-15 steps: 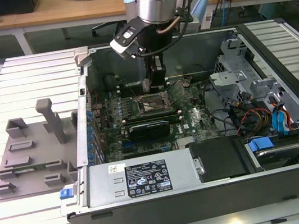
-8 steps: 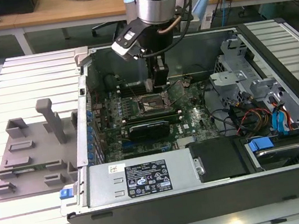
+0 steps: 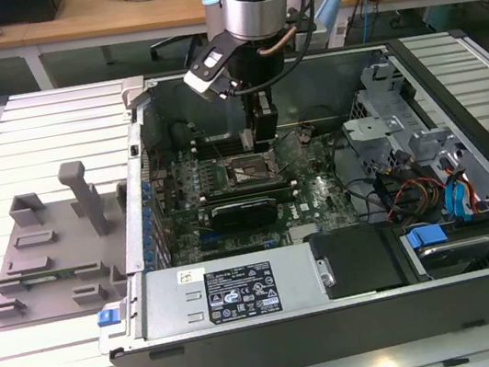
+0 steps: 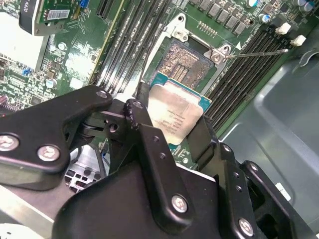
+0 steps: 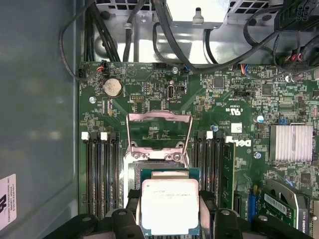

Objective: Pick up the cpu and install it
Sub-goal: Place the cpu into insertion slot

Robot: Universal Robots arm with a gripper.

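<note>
Over open socket (image 4: 188, 63) on mobo (image 5: 149, 79), claw (image 5: 169, 213) grips cpu (image 5: 170, 201) by edges, printed side up.

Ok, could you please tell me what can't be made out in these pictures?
- Underside of the cpu: faces away in both wrist views.
- Near part of the socket: in the second wrist view the cpu covers it.
- The cpu's near edge: in the second wrist view the gripper's body covers it.
</note>
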